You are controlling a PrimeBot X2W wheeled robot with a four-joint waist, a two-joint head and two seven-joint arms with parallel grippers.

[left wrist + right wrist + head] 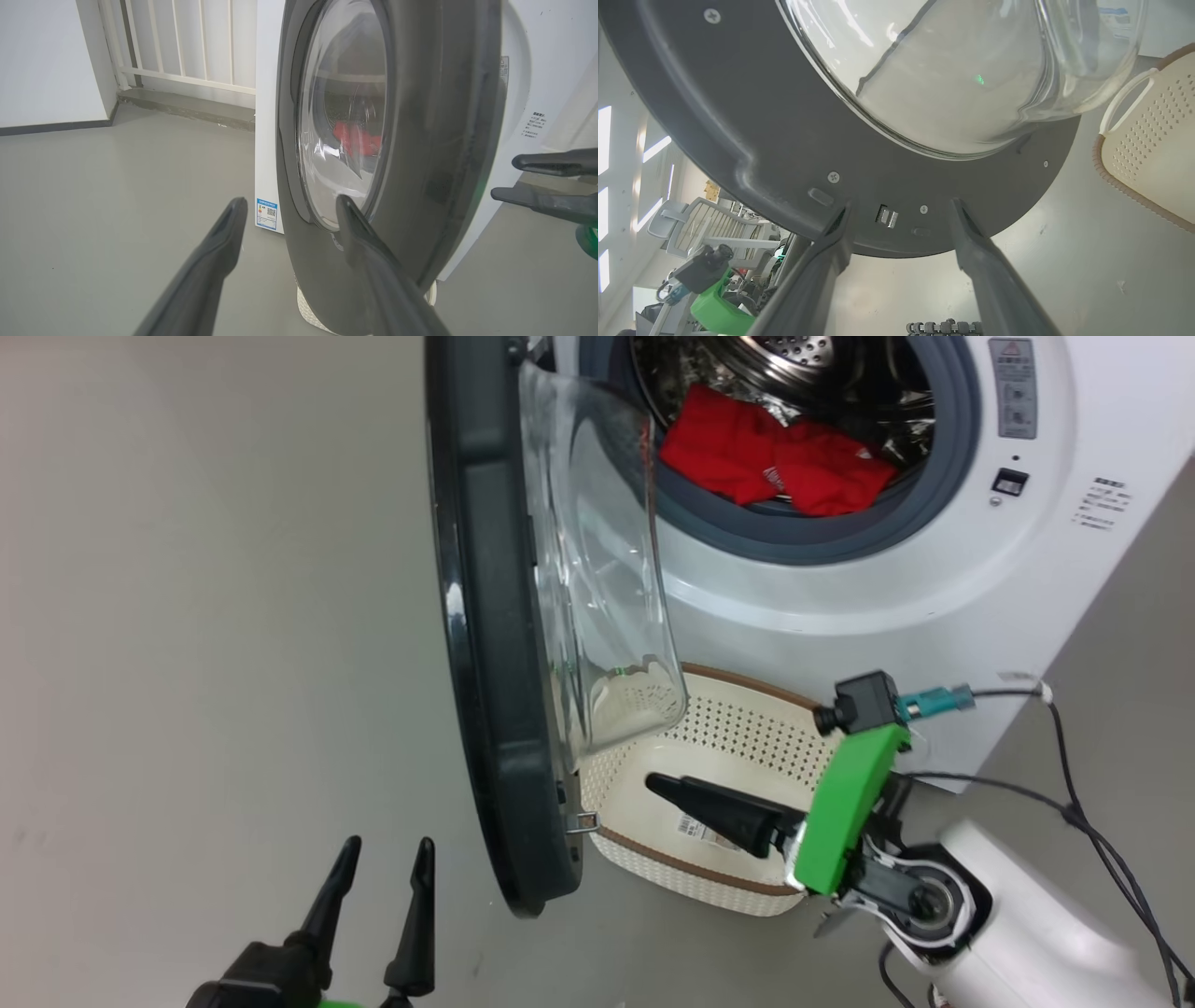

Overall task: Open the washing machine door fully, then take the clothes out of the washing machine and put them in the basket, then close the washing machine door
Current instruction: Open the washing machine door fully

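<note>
Left claw (389, 842) spread, door (485, 663) edge-on, standing upright

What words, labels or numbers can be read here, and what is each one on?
Nothing reads clearly; all too small or blurred.
Grey warning sticker on the washing machine front: triangle sign, text unreadable.
Black printed lines lower on that front: unreadable.
Blue label sticker on its side: square code, text unreadable.
White lettering on the red garment: unreadable.
Paper label on the basket: barcode, digits unreadable.
</note>
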